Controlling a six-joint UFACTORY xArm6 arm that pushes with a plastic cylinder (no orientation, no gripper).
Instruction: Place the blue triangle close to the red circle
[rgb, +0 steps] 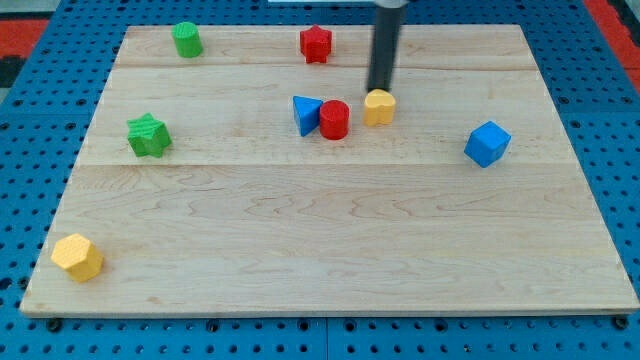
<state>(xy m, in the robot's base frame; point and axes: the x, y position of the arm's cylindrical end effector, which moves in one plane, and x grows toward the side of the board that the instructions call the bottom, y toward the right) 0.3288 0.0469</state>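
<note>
We see no jaws on this rig, just a rod. My tip (380, 91) sits at the upper edge of the small yellow block (379, 106), w/ the red circle (334, 119) just to its left. Blue triangle (305, 114) is touching the red circle's left side, mid-counter (320, 250), toward the view's top.

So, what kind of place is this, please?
Probably a robot test bench in a lab: a wooden board lies on a blue perforated base, small coloured blocks like the blue triangle are scattered, and my tip stands above them.
</note>
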